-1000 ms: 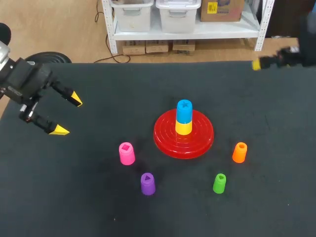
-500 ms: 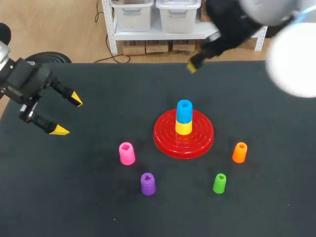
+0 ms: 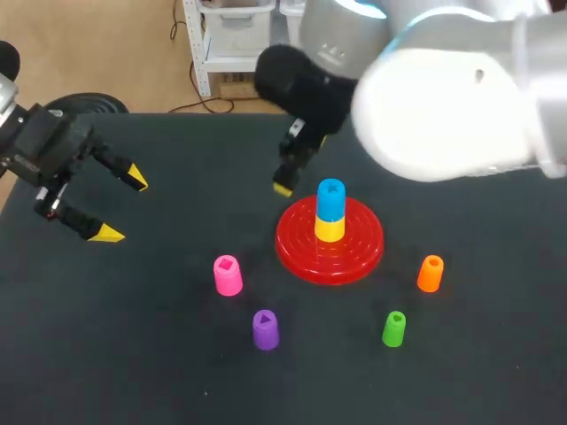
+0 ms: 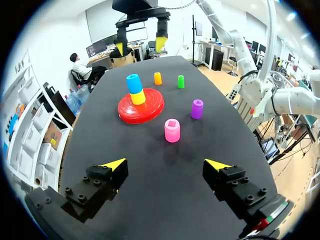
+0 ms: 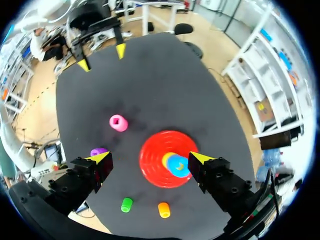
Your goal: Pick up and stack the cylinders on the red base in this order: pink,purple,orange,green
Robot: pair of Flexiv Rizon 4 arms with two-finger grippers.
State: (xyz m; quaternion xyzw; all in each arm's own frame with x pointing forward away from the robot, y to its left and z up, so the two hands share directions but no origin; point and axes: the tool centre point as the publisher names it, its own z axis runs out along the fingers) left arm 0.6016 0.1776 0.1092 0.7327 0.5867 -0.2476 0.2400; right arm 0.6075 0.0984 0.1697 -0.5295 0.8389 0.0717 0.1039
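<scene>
The red base [image 3: 297, 252] carries a yellow cylinder [image 3: 329, 228] with a blue one [image 3: 330, 199] on top. Pink [image 3: 228, 274], purple [image 3: 265, 329], green [image 3: 394, 328] and orange [image 3: 430, 274] cylinders stand loose on the table in front of it. My right gripper [image 5: 150, 159] hangs open high above the base [image 5: 155, 175], holding nothing; the head view shows one yellow fingertip [image 3: 283, 189]. Pink [image 5: 118, 122] and purple [image 5: 98, 151] lie beyond its left finger. My left gripper [image 3: 121, 205] stands open at the table's left, the pink cylinder [image 4: 172, 130] well ahead of it.
The black table [image 3: 159, 354] spreads wide around the pieces. My bulky right arm [image 3: 443, 97] spans the back right of the head view and hides the table there.
My right arm has swung in from the far right edge to above the base's back left. The left arm and all cylinders have stayed put.
</scene>
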